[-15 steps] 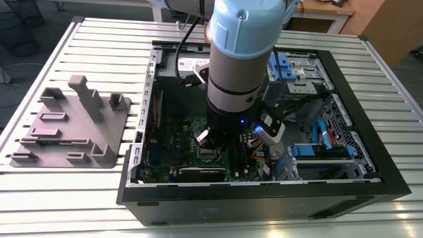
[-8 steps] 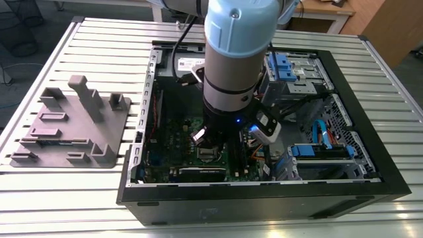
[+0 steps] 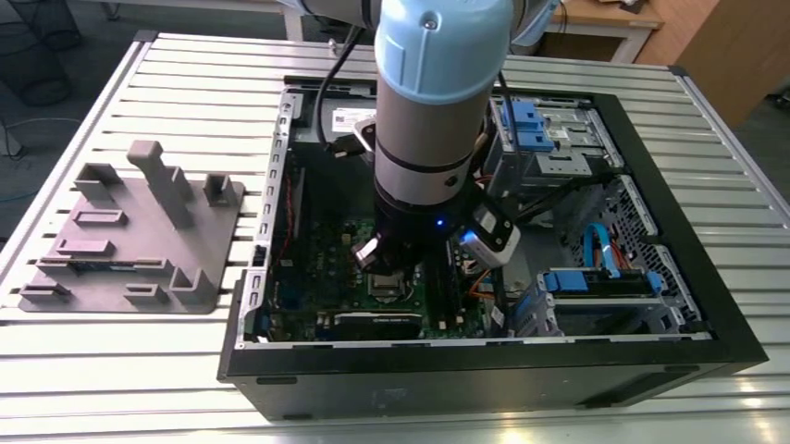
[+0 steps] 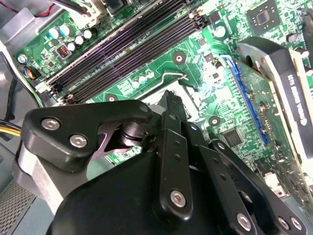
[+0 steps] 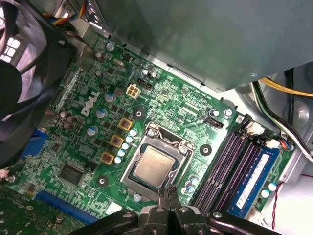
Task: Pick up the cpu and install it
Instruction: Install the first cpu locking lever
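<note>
Slatted metal worktop (image 3: 148, 370), open computer case (image 3: 691, 324). In its socket frame (image 5: 128, 172) lies the cpu (image 5: 155, 166) — thin, light, stiff, fragile underneath; best gripped by opposite edges. Just beside it, gripper (image 5: 168, 192) — jaws pinched together, empty.

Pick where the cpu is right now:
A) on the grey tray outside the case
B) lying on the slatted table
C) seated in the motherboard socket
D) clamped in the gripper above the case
C: in the first wrist view the cpu lies flat inside the socket frame on the motherboard.
</note>
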You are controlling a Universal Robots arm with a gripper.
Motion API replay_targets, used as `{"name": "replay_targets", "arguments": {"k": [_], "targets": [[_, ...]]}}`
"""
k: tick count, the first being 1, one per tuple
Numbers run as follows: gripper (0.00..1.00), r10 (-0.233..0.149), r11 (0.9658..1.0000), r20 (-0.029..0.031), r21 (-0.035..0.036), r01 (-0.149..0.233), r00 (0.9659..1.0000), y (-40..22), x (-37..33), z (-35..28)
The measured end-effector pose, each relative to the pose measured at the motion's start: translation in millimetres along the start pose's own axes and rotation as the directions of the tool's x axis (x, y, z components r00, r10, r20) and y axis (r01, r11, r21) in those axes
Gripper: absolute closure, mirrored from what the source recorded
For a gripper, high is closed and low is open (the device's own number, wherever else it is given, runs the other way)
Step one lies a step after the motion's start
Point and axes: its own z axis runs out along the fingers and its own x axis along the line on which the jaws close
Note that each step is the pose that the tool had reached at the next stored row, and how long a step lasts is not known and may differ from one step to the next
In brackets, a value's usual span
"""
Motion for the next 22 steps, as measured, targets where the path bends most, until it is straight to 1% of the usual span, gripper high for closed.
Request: {"name": "replay_targets", "arguments": {"k": [2,4,8,9,12,22], "targets": [[0.89,0.000,1.0000,0.0001,-0.0001,0.000,1.0000,0.1,-0.1,-2.2],[0.89,0.001,1.0000,0.0008,0.0000,-0.001,1.0000,0.6,0.4,-2.0],[0.89,0.001,1.0000,0.0046,0.0023,-0.001,1.0000,3.4,5.5,-2.0],[0.89,0.000,1.0000,0.0049,0.0025,-0.001,1.0000,3.7,5.9,-2.0],[0.89,0.000,1.0000,0.0049,0.0027,0.000,1.0000,3.6,5.9,-3.8],[0.89,0.000,1.0000,0.0051,0.0026,0.000,1.0000,3.7,5.9,-4.4]]}}
